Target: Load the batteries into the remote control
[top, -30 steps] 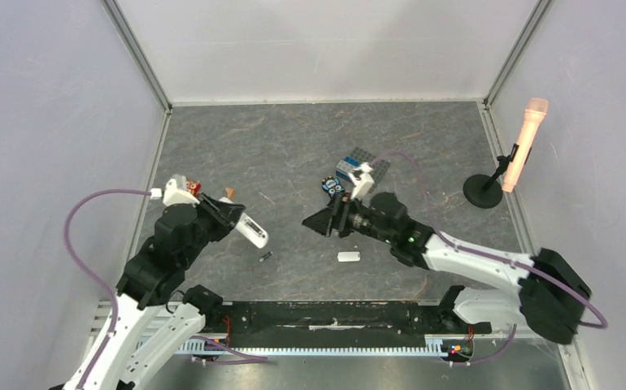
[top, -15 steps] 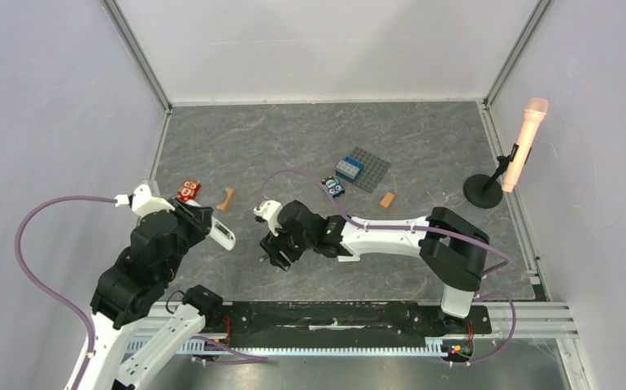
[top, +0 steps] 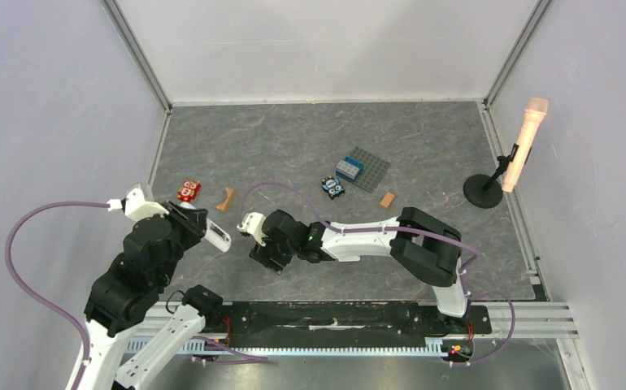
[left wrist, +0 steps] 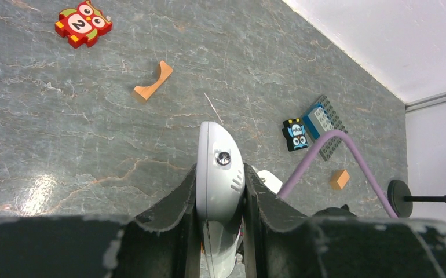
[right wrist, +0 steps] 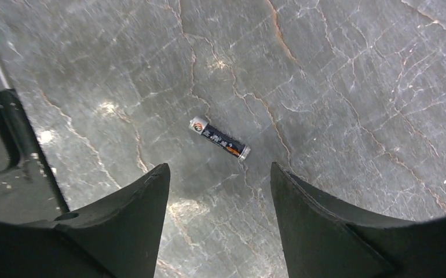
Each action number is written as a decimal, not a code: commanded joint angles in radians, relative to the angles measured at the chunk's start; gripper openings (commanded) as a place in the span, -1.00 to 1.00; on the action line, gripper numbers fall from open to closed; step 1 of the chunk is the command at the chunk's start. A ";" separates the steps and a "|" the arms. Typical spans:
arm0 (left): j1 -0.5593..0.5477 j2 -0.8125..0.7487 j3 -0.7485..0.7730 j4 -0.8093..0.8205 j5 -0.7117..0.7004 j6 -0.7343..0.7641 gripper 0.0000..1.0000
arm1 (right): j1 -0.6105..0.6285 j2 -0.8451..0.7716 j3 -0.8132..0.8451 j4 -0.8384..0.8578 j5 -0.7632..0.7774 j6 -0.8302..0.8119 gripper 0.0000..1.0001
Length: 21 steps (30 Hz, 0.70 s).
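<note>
My left gripper is shut on the white remote control and holds it above the table at the left. In the left wrist view the remote is clamped edge-on between the black fingers of the left gripper. My right gripper is open, pointing down just right of the remote. In the right wrist view one battery, dark with silvery ends, lies on the grey table just beyond the right gripper, in line with the gap between its fingers. No other battery shows.
A red owl tile and a curved orange block lie left of centre. A blue owl tile, a grey baseplate and a small orange block lie further back. A microphone stand is at the right.
My right arm has swung left across the table and now hangs over the battery with its fingers open. My left gripper has drawn back to the left with the remote in it.
</note>
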 commanded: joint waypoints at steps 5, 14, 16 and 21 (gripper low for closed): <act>0.004 -0.022 0.003 0.019 0.022 0.011 -0.96 | -0.006 0.061 0.052 0.091 -0.056 -0.186 0.32; 0.003 -0.029 -0.006 0.020 0.034 0.008 -0.96 | -0.063 0.138 0.129 -0.001 -0.134 -0.193 0.07; 0.003 -0.027 -0.006 0.020 0.034 0.007 -0.96 | -0.068 0.141 0.126 -0.010 -0.128 -0.186 -0.14; 0.003 -0.024 -0.007 0.019 0.038 0.002 -0.96 | -0.069 0.136 0.113 -0.026 -0.018 -0.107 -0.87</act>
